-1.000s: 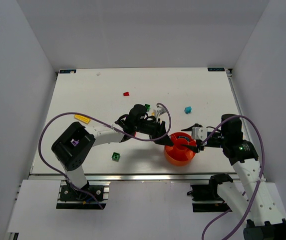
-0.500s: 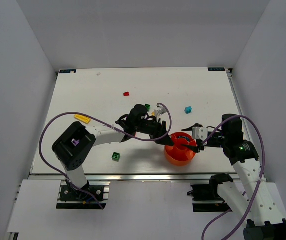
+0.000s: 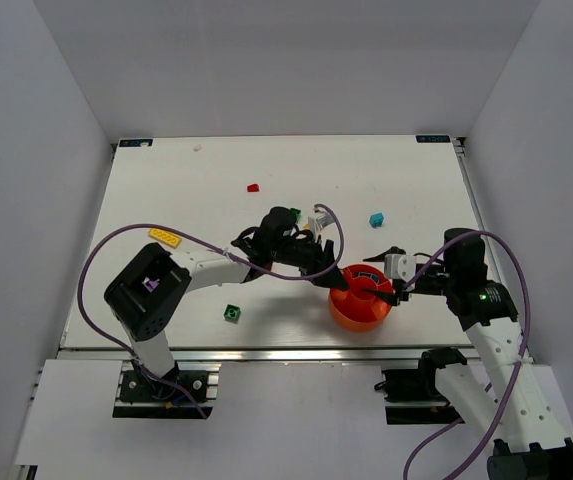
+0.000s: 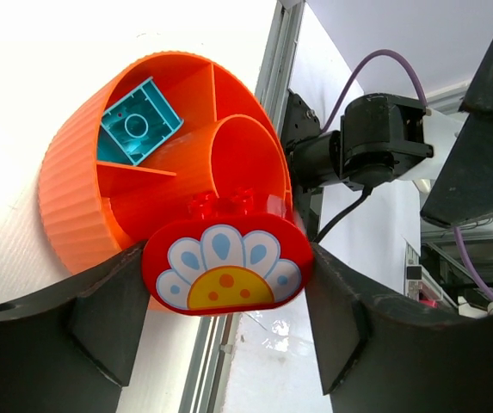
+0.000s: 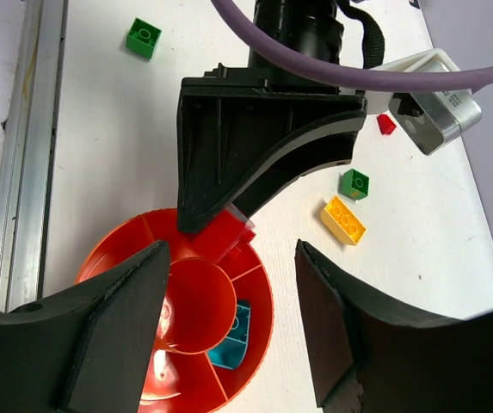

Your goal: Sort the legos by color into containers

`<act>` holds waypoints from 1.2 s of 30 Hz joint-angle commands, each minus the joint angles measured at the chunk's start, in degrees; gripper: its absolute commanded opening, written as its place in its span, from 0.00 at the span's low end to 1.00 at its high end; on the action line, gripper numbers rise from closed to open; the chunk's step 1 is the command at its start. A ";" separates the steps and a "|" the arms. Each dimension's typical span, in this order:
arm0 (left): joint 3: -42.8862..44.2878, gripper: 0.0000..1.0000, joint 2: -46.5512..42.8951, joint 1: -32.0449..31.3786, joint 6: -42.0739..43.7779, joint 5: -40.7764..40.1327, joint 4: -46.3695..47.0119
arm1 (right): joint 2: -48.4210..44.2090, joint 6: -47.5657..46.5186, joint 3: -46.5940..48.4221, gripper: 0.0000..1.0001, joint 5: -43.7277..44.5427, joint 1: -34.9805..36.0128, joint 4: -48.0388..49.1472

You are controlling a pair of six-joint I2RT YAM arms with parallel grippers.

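My left gripper [image 4: 226, 303] is opening around a red lego [image 4: 226, 267] with a flower print, just over the rim of the round orange tray [image 4: 65, 198]. A cyan lego [image 4: 137, 127] lies in one wedge container. In the right wrist view the red lego [image 5: 226, 238] hangs above the tray's rim [image 5: 117, 245], under the left fingers [image 5: 255, 146]. My right gripper [image 5: 229, 249] stands open above the tray, one finger over it and one outside it. From above, the left gripper [image 3: 328, 272] and right gripper [image 3: 384, 285] meet over the tray [image 3: 351, 318].
Loose legos lie on the white table: a green one [image 3: 232, 313] near the front, a yellow plate [image 3: 164, 237] at the left, a small red one [image 3: 253, 187] and a cyan one [image 3: 376, 220] farther back. A yellow brick [image 5: 343, 219] and a green brick [image 5: 354, 183] sit beside the left arm.
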 commanded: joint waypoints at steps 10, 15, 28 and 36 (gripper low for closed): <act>2.18 0.84 0.45 -0.17 0.85 -1.04 -0.93 | -0.83 0.65 -0.74 0.66 -1.35 0.02 1.15; 2.26 0.86 0.45 -0.17 0.94 -1.04 -0.93 | -0.92 0.65 -0.74 0.66 -1.44 -0.24 1.06; 5.86 0.98 -2.79 0.89 3.84 -10.08 -5.40 | -0.92 0.74 -0.91 0.66 -1.62 -0.33 0.88; 6.39 0.98 -7.80 0.89 5.16 -22.39 -7.25 | -1.27 0.91 -0.82 0.66 -1.36 -0.15 0.79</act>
